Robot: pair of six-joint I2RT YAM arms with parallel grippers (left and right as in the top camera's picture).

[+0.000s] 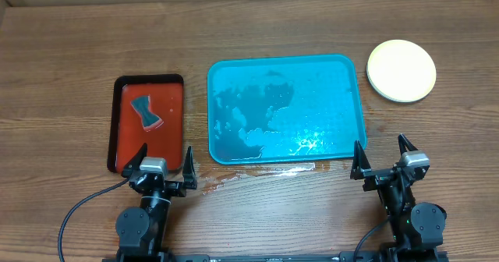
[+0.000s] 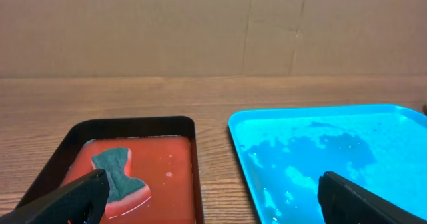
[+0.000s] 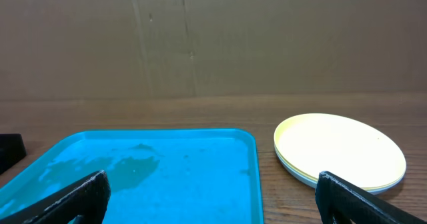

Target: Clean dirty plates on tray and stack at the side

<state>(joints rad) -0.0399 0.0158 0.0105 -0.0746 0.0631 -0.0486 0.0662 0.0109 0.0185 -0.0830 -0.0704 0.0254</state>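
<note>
The turquoise tray lies wet in the middle of the table, with no plates on it; it also shows in the left wrist view and the right wrist view. The plates sit stacked on the wood to the right of the tray, a yellow-green one on top, also seen in the right wrist view. My left gripper is open and empty near the front edge, by the red tray. My right gripper is open and empty in front of the turquoise tray's right corner.
A red tray with a black rim lies left of the turquoise tray and holds a grey-and-red sponge, also seen in the left wrist view. Water is spilled on the wood in front of the turquoise tray.
</note>
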